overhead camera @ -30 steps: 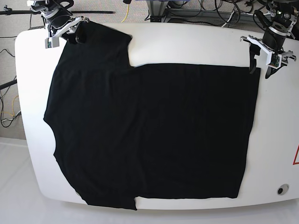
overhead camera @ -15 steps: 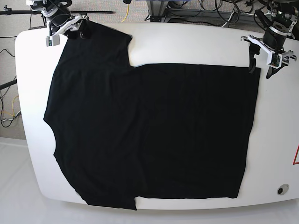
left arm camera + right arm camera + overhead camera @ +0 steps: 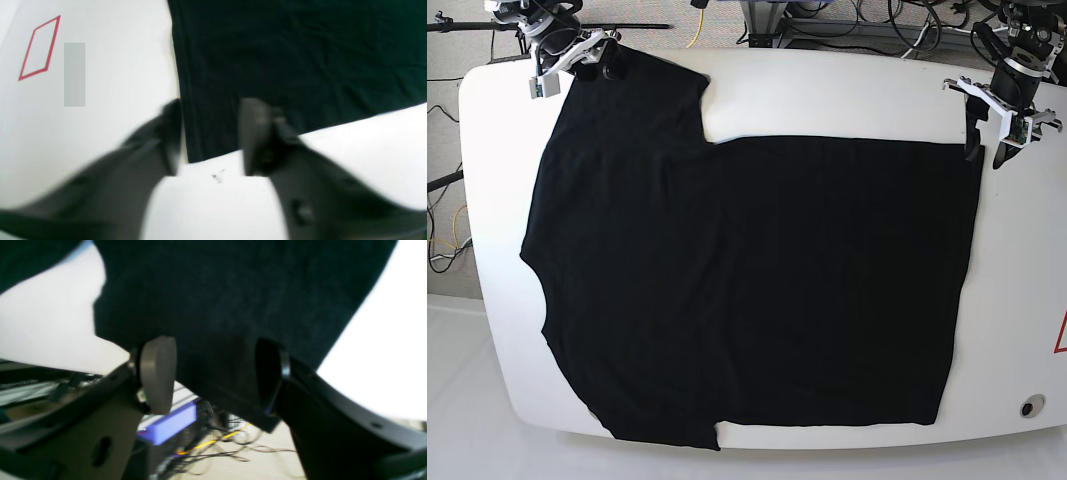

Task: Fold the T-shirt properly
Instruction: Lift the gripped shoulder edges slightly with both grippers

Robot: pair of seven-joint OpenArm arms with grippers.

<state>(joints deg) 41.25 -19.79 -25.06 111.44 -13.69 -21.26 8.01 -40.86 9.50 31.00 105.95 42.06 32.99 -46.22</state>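
Your right gripper (image 3: 570, 62) has crept away from the table's (image 3: 827, 90) far left corner since a sec ago, w/ the sleeve edge between its wide-open fingers, not pinched yet. Your left gripper (image 3: 206, 136), only partly open and empty, has edged onto the far right hem corner, so both grabs look near. The T-shirt (image 3: 757, 280) lies flat across the table, long axis left-right, sleeves at the left end, hem at the right.

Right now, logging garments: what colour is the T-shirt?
Plain black T-shirt, clearest in the base view.

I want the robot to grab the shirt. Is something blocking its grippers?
No, nothing visible. The left gripper straddles a hem corner of the T-shirt, and the right gripper straddles the sleeve edge, jaws apart.
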